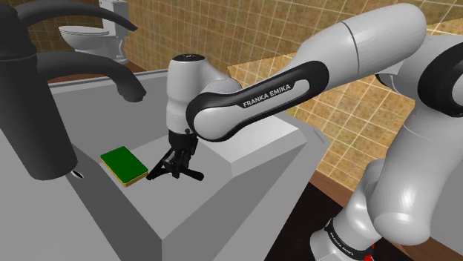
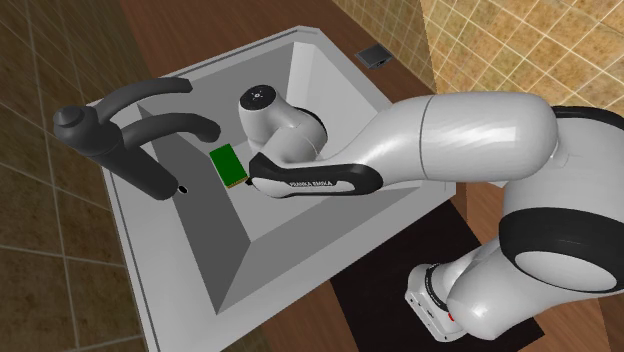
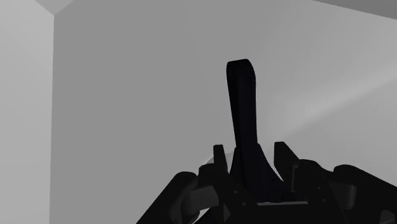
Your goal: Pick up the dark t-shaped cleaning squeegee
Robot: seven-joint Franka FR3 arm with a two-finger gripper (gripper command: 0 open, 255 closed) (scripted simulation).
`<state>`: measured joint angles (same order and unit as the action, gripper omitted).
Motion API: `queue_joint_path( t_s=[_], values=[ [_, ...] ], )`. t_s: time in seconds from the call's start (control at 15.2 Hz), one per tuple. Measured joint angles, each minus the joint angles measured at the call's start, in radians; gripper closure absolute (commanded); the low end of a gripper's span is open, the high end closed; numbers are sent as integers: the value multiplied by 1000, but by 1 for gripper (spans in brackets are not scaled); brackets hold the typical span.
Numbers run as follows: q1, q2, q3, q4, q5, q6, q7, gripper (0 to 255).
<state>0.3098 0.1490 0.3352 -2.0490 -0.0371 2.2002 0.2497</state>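
The dark T-shaped squeegee [image 1: 194, 175] lies low over the floor of the grey sink [image 1: 245, 148], just right of a green sponge [image 1: 124, 164]. My black gripper [image 1: 176, 164] points straight down onto it. In the wrist view the squeegee's long black handle [image 3: 242, 108] runs away from between the fingers [image 3: 219, 159], which stand close on either side of its flared neck and clasp it. I cannot tell whether the squeegee rests on the basin floor or hangs just above it. In the second exterior view the arm's wrist covers the gripper, beside the sponge [image 2: 228, 164].
A tall black faucet [image 1: 37, 96] with two spouts stands at the shoulder view's left, its spouts reaching over the basin. The basin walls slope up around the gripper. A white toilet [image 1: 93, 33] stands behind. Tiled walls and a dark floor surround the sink [image 2: 300, 230].
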Motion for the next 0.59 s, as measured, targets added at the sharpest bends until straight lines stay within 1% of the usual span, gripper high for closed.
queue_joint_path(
  t_s=[0.33,0.59],
  values=[
    [0,0,0,0,-1,0,1,255],
    [2,-17,4,20,10,-36,-4,255]
  ],
)
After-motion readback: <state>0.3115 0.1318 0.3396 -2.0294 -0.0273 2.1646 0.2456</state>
